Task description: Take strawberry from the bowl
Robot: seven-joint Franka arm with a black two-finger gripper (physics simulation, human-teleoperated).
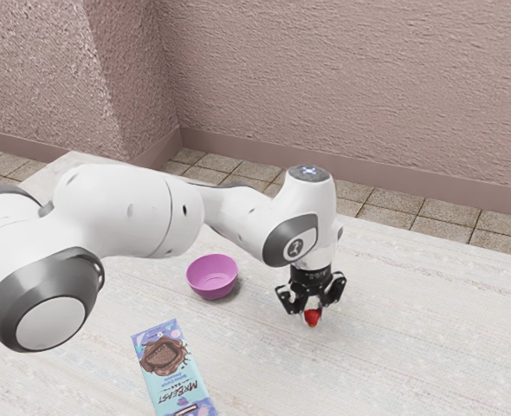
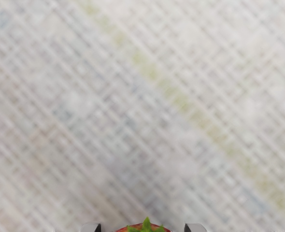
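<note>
Pinkish-purple bowl (image 1: 212,278) first, since that's the one container here: taking the gripper (image 1: 312,313) as the centre of the clock in the exterior view, it sits at roughly 10 o'clock, well apart from it. It's upright on the pale table (image 1: 403,355), and I can see down past the rim to the round floor, same pink the whole way.

The strawberry (image 1: 313,319) is outside the bowl, at 6 o'clock under the gripper's body, right down between the fingertips. Looks to me like the gripper is clamped on it, one finger each side, standing about a berry's width apart. Can't tell whether the berry's underside touches the table, fwiw.

In the wrist view you get the green leaves (image 2: 146,226) and a sliver of red, but the rest of the berry is cut off by the picture's edge. Same deal with the fingertips, just their ends peek in on either side of it, so the actual contact spots are hidden there. The table's weave behind them is pretty blurry, with a faint yellowish-green stripe (image 2: 181,104) across it.

Back in the exterior view, the blue chocolate bar (image 1: 165,368) lies flat at 8 o'clock from the gripper, or 7 o'clock from the bowl. MrBeast lettering is upside down, and the near end is cropped. The white arm (image 1: 126,212) comes in from 9 o'clock, its base end cropped too.
</note>
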